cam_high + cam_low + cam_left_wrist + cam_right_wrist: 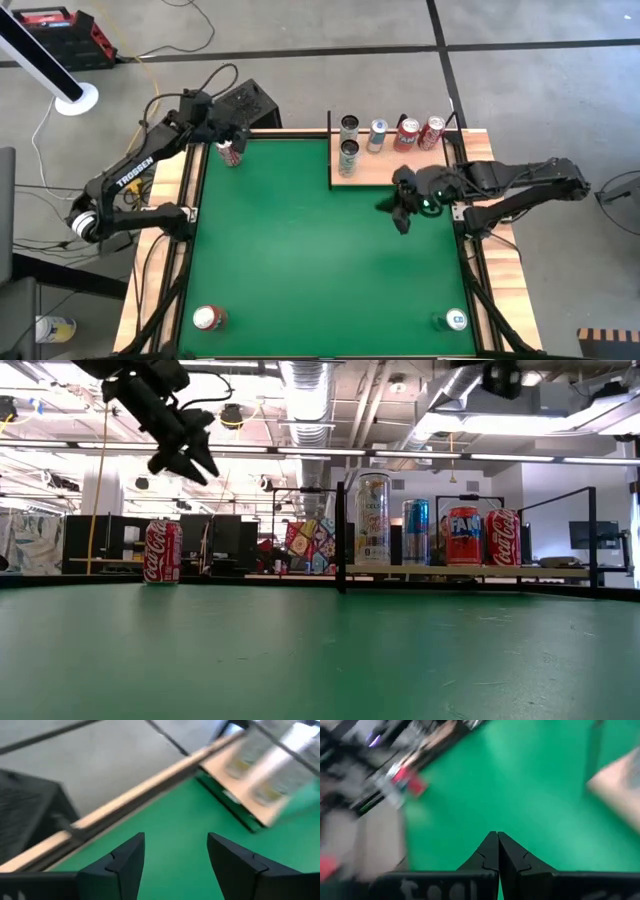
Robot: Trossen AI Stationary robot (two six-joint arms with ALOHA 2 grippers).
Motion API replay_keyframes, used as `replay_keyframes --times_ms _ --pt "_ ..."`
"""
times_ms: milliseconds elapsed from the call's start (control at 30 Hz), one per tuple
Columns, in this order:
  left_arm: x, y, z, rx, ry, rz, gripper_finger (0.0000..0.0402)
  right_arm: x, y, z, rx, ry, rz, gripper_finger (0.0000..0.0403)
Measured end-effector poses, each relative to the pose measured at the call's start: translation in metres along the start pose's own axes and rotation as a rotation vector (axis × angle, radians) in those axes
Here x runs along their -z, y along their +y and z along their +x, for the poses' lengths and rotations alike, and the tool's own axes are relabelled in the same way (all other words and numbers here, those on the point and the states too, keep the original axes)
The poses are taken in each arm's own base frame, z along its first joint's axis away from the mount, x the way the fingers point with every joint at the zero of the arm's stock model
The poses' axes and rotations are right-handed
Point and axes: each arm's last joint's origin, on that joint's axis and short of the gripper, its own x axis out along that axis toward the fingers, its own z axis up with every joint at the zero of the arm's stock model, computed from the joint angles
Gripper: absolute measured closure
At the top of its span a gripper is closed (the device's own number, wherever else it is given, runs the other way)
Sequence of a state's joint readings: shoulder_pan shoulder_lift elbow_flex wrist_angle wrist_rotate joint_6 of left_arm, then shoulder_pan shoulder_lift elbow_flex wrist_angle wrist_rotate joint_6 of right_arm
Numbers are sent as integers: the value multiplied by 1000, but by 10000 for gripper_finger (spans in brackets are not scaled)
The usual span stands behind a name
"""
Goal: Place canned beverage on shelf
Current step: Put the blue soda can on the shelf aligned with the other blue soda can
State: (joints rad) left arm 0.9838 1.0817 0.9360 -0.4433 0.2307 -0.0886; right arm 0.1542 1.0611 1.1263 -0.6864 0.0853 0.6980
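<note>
From above, I am seeing the left gripper [228, 133] hanging over the far left corner of the green surface [300, 260], right by the red cola can [230, 153] that is standing there. Its wrist camera is showing its two fingers [125, 862] partly open with nothing between them — only green felt and the wooden rim beyond. In the level view that gripper [190, 460] is sitting well above the can [162, 552], not touching it. The right gripper [400, 212] is hovering over the green just in front of the shelf [390, 172], and I am reading its fingers [490, 852] as pressed together, empty. The shelf is lying at the far edge, right of centre, and it is carrying five cans: two tall pale cans [348, 140] at its left end, then a blue can [377, 135], then two red cans [418, 133]. Two more cans are standing at the near edge — a red can [208, 318] at the left and a blue-and-white can [455, 320] at the right.
</note>
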Motion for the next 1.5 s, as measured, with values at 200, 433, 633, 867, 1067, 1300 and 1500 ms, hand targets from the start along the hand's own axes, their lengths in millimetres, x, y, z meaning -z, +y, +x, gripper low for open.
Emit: replay_keyframes --times_ms 200,433,633,867,1067,1300,1500 --pt "-2 -13 2 67 -21 52 200 50 25 -12 -88 441 293 382" --pt "-6 -24 3 110 -71 116 200 95 53 -39 31 738 670 382" --pt "-12 -28 3 126 -143 151 200 105 65 -72 226 735 876 382" --pt "-15 -28 2 127 -171 149 200 114 72 -86 415 733 852 382" --pt "-15 -28 2 128 -166 125 200 119 76 -79 424 742 748 371" --pt "-17 -29 2 133 -185 98 200 120 76 -80 396 788 659 343" --pt "-17 -29 2 143 -183 46 200 120 76 -80 365 801 588 314"
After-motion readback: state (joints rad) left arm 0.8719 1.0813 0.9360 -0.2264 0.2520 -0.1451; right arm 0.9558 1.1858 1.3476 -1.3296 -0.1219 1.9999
